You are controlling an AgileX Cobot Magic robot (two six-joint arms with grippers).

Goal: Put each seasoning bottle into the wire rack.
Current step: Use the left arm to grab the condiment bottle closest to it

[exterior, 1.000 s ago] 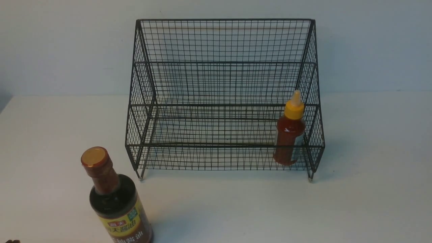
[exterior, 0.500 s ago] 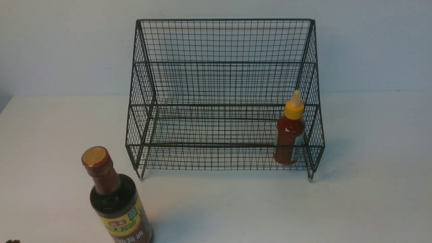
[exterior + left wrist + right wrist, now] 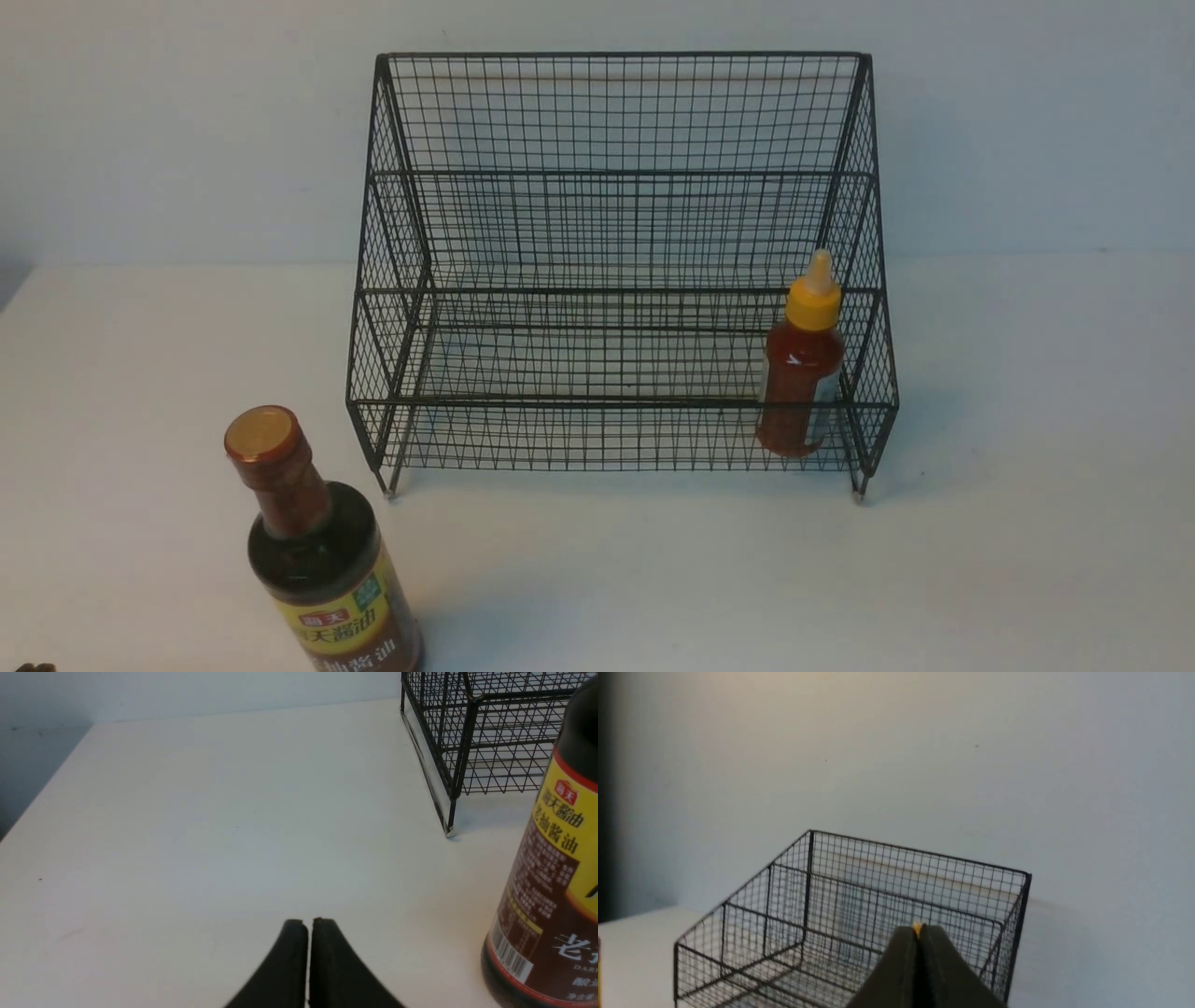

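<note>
The black wire rack (image 3: pixel 616 403) stands at the back middle of the white table. The small red-sauce bottle with a yellow nozzle cap (image 3: pixel 799 373) stands upright in the rack's lower tier, at its right end. The tall dark soy-sauce bottle (image 3: pixel 317 560) stands on the table in front of the rack's left corner. In the left wrist view my left gripper (image 3: pixel 304 922) is shut and empty, just above the table, with the soy-sauce bottle (image 3: pixel 551 868) beside it and apart. My right gripper (image 3: pixel 918 930) is shut and empty, facing the rack (image 3: pixel 920 852); only the nozzle tip (image 3: pixel 917 926) peeks over it.
A pale wall runs close behind the rack. The table's left edge (image 3: pixel 42 788) drops off beside the left arm. Bare tabletop (image 3: pixel 709 579) lies in front of the rack and to its right.
</note>
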